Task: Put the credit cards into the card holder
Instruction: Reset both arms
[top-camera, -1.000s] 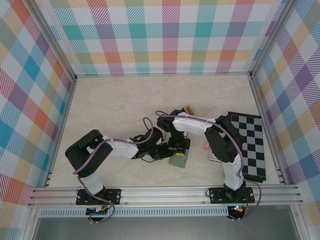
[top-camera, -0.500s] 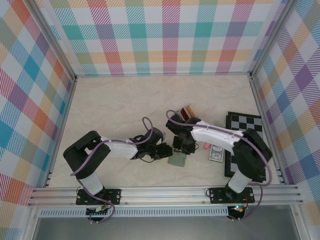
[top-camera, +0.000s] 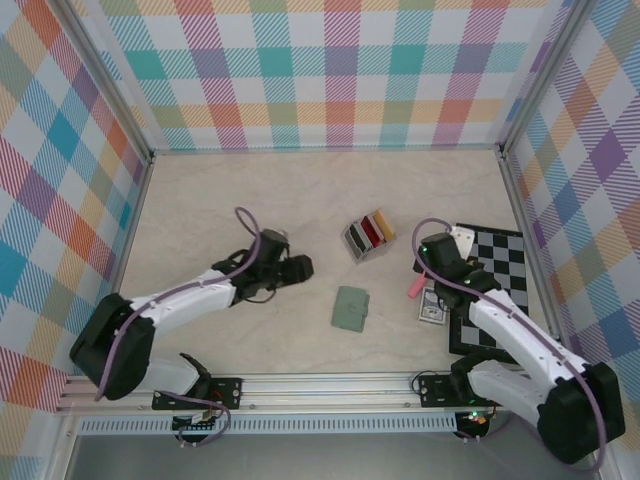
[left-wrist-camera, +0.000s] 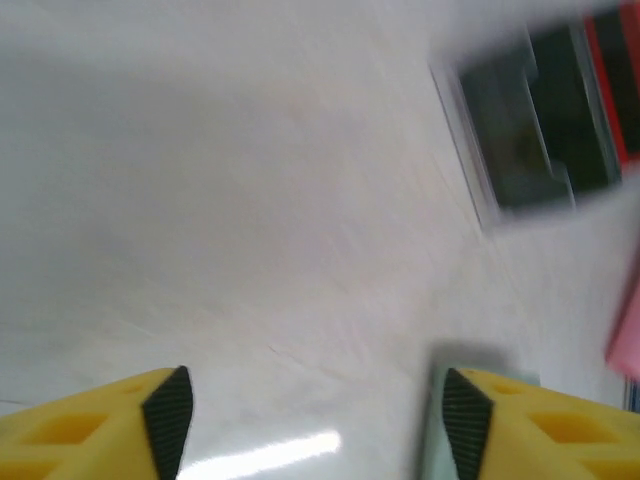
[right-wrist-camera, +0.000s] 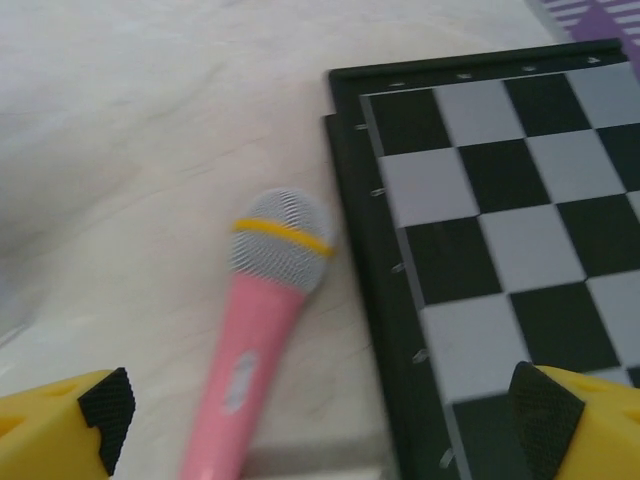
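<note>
The sage-green card holder lies flat on the table between the two arms, touched by neither. The credit cards, red, tan, black and cream, stand in a clear-grey rack behind it; the left wrist view shows black and red ones blurred. My left gripper sits left of the holder, open, with bare table between its fingertips. My right gripper is to the holder's right, open over a pink toy microphone.
A black-and-grey chessboard lies at the right, its edge beside the microphone. A blue patterned card box sits just in front of the microphone. Aluminium rails and checked walls enclose the table.
Both arms have drawn away from the card holder, the left one to the left and the right one to the right. Both grippers opened, and the holder is left lying free.
</note>
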